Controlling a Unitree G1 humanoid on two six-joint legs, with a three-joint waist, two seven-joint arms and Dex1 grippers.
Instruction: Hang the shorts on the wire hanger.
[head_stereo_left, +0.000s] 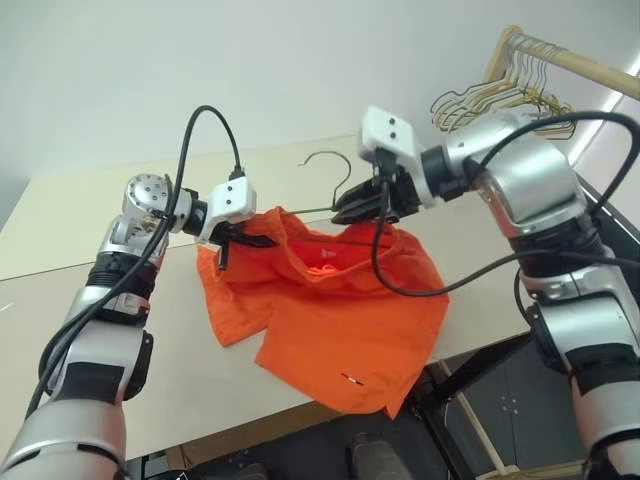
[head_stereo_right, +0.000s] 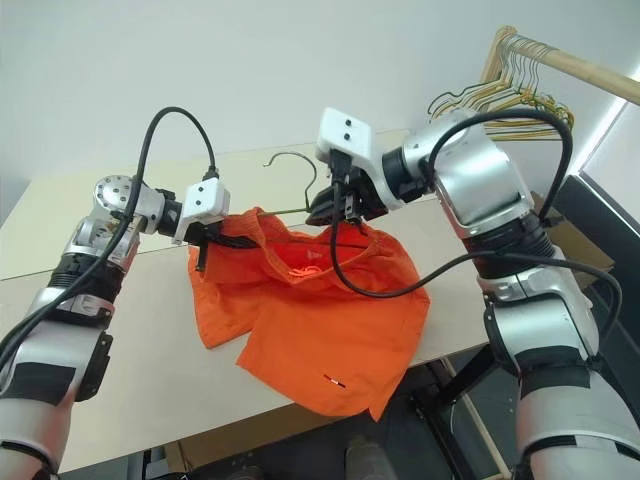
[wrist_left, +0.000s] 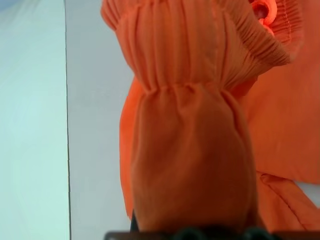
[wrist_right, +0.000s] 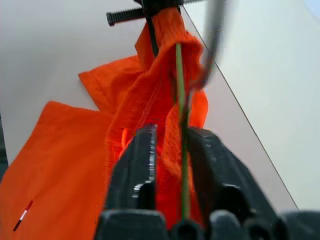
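Your desk (head_stereo_left: 120, 390) carries most of the shorts (head_stereo_left: 340, 330), spread over its near edge with one leg hanging past it, while the waistband is lifted between your two arms. Keep that band taut and level, so the cloth stays draped over the wire and does not bunch toward one side.

Your left pincer (head_stereo_left: 232, 240) is clamped on the gathered waistband at its left end; hold that grip firm and do not pull away from the right arm.

Your right pincer (wrist_right: 170, 150) has its fingers slightly apart, with the wire hanger (head_stereo_left: 330, 165) running between them; it looks to be loosening. Ease off slowly here, since the wire hanger's hook sticks up just behind this pincer and could tip.
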